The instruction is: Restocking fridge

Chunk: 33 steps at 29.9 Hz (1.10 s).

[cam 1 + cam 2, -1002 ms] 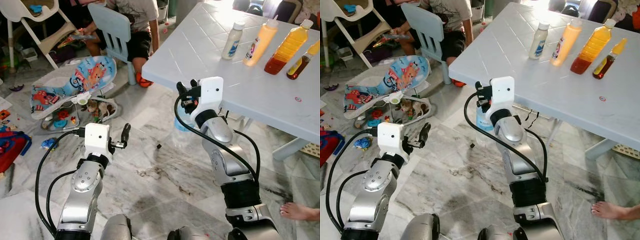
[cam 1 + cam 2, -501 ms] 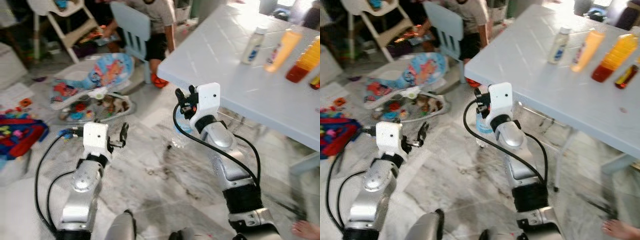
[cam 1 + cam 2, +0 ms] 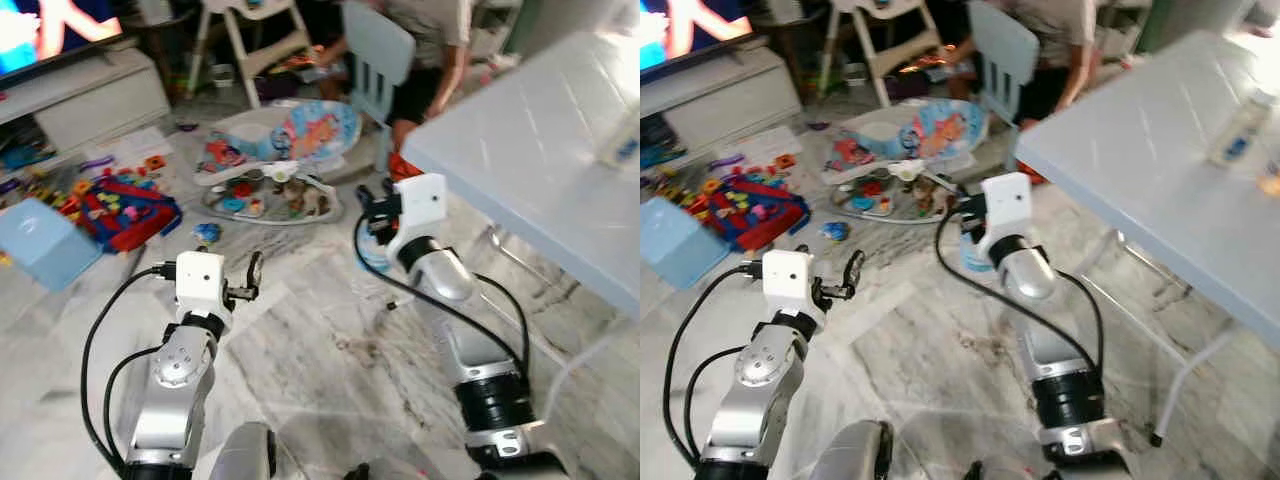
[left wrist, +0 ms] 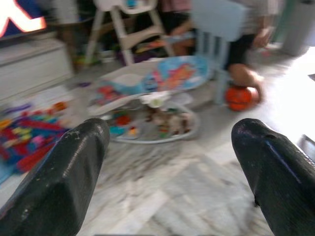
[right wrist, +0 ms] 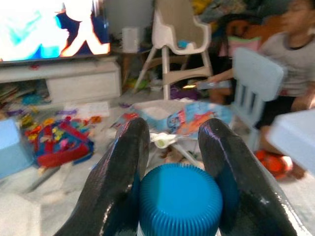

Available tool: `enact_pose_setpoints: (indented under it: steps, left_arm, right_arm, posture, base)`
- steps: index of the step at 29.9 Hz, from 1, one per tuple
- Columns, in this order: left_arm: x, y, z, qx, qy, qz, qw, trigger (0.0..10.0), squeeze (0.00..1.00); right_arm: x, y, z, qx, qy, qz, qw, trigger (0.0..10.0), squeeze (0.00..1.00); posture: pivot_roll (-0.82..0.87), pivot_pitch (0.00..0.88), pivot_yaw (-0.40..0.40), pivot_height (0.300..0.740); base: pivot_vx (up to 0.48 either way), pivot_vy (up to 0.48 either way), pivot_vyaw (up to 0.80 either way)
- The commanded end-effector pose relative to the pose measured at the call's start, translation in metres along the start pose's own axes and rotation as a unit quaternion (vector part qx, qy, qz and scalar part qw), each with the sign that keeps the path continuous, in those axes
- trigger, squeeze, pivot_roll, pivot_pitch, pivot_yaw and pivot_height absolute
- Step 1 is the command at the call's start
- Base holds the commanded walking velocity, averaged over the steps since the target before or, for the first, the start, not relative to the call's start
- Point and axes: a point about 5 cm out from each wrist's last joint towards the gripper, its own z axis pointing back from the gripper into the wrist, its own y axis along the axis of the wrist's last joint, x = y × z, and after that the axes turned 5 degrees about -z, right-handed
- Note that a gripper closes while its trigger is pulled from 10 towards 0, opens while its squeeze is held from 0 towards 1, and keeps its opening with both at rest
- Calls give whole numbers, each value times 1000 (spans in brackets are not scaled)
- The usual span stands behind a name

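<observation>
Our right hand is clenched around a bottle with a blue cap, the cap sitting between its two black fingers. In the head views we hold this bottle near centre, above the marble floor. Our left hand, at about 8 o'clock from it, is released, fingers spread and holding nothing. The white table lies at 2 o'clock. A baby bouncer and scattered toys lie toward 11 o'clock.
</observation>
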Motion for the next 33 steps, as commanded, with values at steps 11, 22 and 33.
enact_pose_setpoints:
  steps: [11, 22, 33]
  left_arm:
    - [-9, -1, 0, -7, 20, -10, 1000, 10000, 0]
    - [-11, -1, 0, -8, 32, -3, 999, 10000, 0]
    - [-12, -4, 0, -18, 38, -7, 999, 10000, 0]
  right_arm:
    - [-11, 7, -3, 17, 24, -6, 1000, 10000, 0]
    - [-12, 7, -3, 17, 29, -8, 999, 10000, 0]
    - [-11, 7, -4, 15, 32, -9, 999, 10000, 0]
  posture:
    - [48, 95, -50, 740]
    - [53, 93, -50, 740]
    - [55, 87, -54, 740]
  base:
    - [0, 0, 800]
    - [0, 0, 800]
    - [-145, 0, 800]
